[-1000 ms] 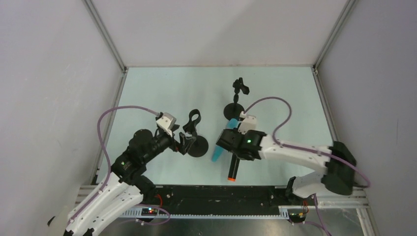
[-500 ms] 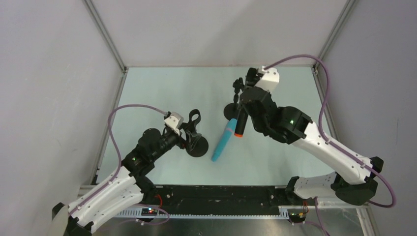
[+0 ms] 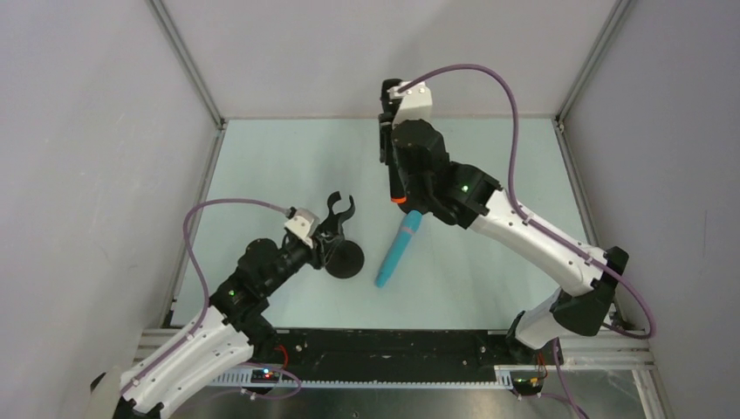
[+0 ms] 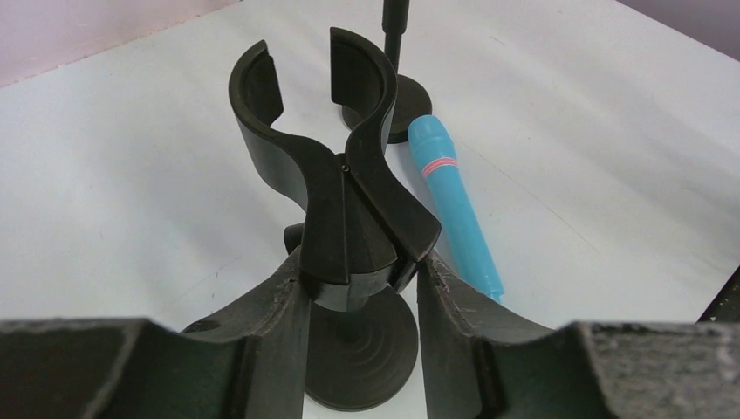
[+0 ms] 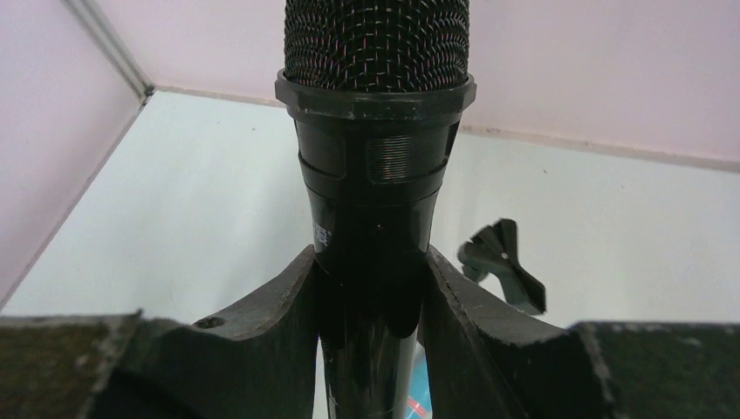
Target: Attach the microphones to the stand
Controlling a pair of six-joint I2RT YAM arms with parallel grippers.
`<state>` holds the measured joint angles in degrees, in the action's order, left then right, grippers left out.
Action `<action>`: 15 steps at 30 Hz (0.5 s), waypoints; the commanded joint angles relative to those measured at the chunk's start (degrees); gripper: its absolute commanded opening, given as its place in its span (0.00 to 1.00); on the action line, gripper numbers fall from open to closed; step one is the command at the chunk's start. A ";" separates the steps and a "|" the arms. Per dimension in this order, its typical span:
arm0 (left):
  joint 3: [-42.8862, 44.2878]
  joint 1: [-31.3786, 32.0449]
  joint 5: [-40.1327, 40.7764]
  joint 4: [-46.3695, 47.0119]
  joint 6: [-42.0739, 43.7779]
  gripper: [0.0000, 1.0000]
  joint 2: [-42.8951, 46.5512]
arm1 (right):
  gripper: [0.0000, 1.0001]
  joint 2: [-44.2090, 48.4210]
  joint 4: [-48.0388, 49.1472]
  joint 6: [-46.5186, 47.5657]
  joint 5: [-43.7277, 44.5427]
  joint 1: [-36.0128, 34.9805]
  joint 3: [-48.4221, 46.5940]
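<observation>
So far, early going, no clipping done. Holds black microphone [image 5: 375,175] in right tool [image 5: 371,279], closed tight on its body, raised at upper centre of top view. Clamps left tool [image 4: 360,272] snug on clip handles of near stand [image 4: 340,175], left of centre. Leaves blue microphone [image 3: 398,251] flat on desk [image 3: 288,166], mid-frame, near that stand. Needs both seated in clips; far stand [image 5: 504,266] empty, lower right of right wrist view.

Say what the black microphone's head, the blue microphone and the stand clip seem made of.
Black microphone: head of dark wire mesh, probably metal, by its fine grid. Blue microphone: likely smooth plastic, uniform turquoise with a soft sheen. Stand clip: apparently moulded black plastic, matte, with a seam down its middle.
</observation>
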<state>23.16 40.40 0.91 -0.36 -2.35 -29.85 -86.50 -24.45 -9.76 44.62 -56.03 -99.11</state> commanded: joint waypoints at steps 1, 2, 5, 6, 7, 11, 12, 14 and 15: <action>0.06 0.23 -1.51 1.20 2.26 0.20 1.79 | 0.00 -0.03 13.82 8.35 -4.66 -1.91 0.14; 0.05 0.14 -2.33 1.00 3.51 0.17 1.93 | 0.00 -0.26 15.62 9.21 -5.22 -2.21 0.27; -0.07 -0.60 -4.48 0.00 4.19 0.08 2.85 | 0.00 -1.14 18.67 13.27 -6.59 -4.21 0.37; -0.23 -1.25 -5.86 -0.44 3.80 0.07 3.12 | 0.00 -1.61 20.08 13.89 -6.58 -4.59 0.20; -0.27 -1.62 -6.85 -0.87 3.28 0.04 3.56 | 0.00 -1.81 20.81 14.61 -6.88 -5.13 0.22; -0.18 -3.00 -8.06 -1.22 2.78 0.00 3.33 | 0.00 -2.47 26.03 15.81 -8.60 -6.61 1.55; -0.03 -3.24 -8.40 -1.16 1.91 0.00 3.00 | 0.00 -2.72 27.41 15.90 -8.90 -7.03 1.92; 0.04 -4.23 -10.52 -0.78 0.50 0.00 2.61 | 0.00 -3.44 29.09 16.22 -9.35 -7.64 2.77; 0.02 -4.82 -10.90 -0.61 0.09 0.00 2.51 | 0.00 -3.68 30.38 16.24 -9.45 -7.93 3.81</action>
<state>22.81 37.12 -5.69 -3.14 -0.30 -27.07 -89.08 -3.92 4.12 36.53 -62.94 -96.95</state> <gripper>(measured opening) 0.523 0.438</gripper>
